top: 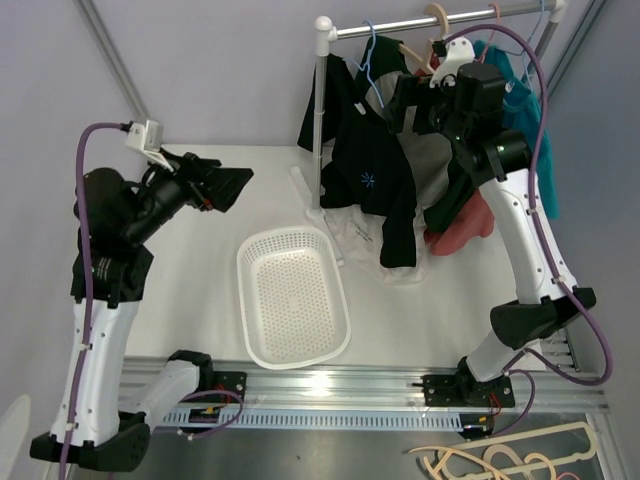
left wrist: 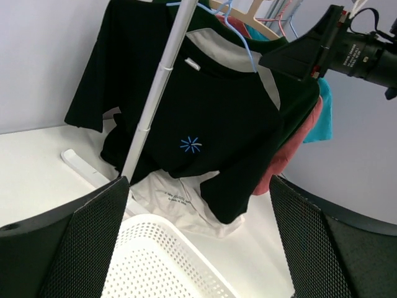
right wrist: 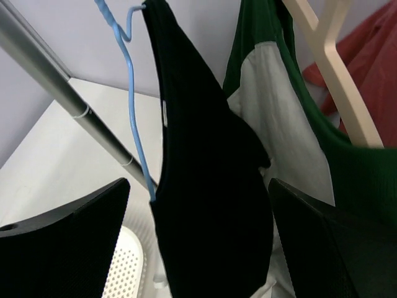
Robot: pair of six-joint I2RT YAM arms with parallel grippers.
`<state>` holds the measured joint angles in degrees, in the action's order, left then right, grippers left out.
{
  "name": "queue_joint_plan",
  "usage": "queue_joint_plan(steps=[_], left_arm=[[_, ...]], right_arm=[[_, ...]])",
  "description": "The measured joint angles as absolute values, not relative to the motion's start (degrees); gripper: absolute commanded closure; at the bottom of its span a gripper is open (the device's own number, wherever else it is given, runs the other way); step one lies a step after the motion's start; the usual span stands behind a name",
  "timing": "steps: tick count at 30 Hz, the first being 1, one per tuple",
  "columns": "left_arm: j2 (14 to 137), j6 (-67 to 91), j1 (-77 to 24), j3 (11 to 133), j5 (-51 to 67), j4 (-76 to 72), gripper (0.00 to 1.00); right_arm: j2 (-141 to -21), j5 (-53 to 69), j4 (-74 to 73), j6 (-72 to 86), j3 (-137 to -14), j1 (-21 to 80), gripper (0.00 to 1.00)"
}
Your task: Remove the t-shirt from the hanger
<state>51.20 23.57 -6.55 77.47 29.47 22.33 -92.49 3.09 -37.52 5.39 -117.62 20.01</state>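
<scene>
on blue hanger: black t-shirt, blue starburst print

blue hanger arm visible outside black t-shirt, white shirt print unreadable

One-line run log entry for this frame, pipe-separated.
phase: pre-grasp | left gripper: open, away from rack | right gripper: open, at black t-shirt near blue hanger | black t-shirt: on hanger, ungrasped

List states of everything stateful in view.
black t-shirt: hanging on the blue hanger
blue hanger: hooked on the rail
basket: upright, nothing inside
white garment: lying on the table
left gripper: open, holding nothing
right gripper: open, holding nothing
</scene>
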Motion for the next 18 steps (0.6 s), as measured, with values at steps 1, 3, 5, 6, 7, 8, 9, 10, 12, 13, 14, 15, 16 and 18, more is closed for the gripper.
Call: queue_joint_plan(steps=[1,3,5,6,7,8,9,10,12,13,14,15,16,18], left_arm=[[52.64,22.96,-8.08,78.85,28.27,23.00,0.00],[55.20,21.85,-10.52,81.38,26.26,24.27,0.01],[57.76,20.47,-13.02,84.36,23.86,25.36,0.01],[59.09,19.88,-14.31,85.60,22.59,25.69,0.01],[60.01,19.38,-15.22,86.46,21.71,25.96,0.01],[60.82,19.11,-15.94,87.02,20.95,26.06,0.01],[61.56,18.83,-16.60,87.24,20.16,26.15,0.01],[62.08,18.76,-16.99,87.35,19.57,26.35,0.01],[63.16,18.46,-17.39,87.44,18.57,26.68,0.00],[63.57,18.39,-17.54,87.46,18.09,26.81,0.00],[63.94,18.37,-17.63,87.46,17.69,26.87,0.01],[64.27,18.35,-17.76,87.46,17.23,26.96,0.00],[64.53,18.35,-17.93,87.46,16.78,27.00,0.00],[64.99,18.35,-18.26,87.46,16.23,27.03,0.00]], right_arm=[[-93.84,3.27,-37.45,4.86,-119.15,20.01,0.03],[-96.18,4.01,-37.41,4.10,-121.75,20.01,0.04],[-98.30,5.28,-37.34,3.40,-124.33,20.03,0.05],[-99.18,5.87,-37.32,3.09,-125.29,20.01,0.06],[-99.88,6.52,-37.23,2.83,-126.17,20.03,0.07],[-100.66,7.16,-37.15,2.68,-127.13,20.03,0.07],[-101.23,7.64,-37.01,2.57,-127.74,20.03,0.07],[-101.78,8.08,-37.04,2.44,-128.44,20.03,0.07],[-103.09,8.80,-36.99,2.11,-130.23,20.03,0.08],[-103.68,9.21,-36.99,1.89,-131.02,20.03,0.09],[-104.29,9.78,-36.91,1.76,-131.76,20.03,0.09],[-104.79,10.20,-36.75,1.65,-132.33,20.03,0.09],[-105.34,10.63,-36.56,1.58,-132.81,20.03,0.09],[-106.28,11.57,-35.73,1.48,-133.36,20.03,0.09]])
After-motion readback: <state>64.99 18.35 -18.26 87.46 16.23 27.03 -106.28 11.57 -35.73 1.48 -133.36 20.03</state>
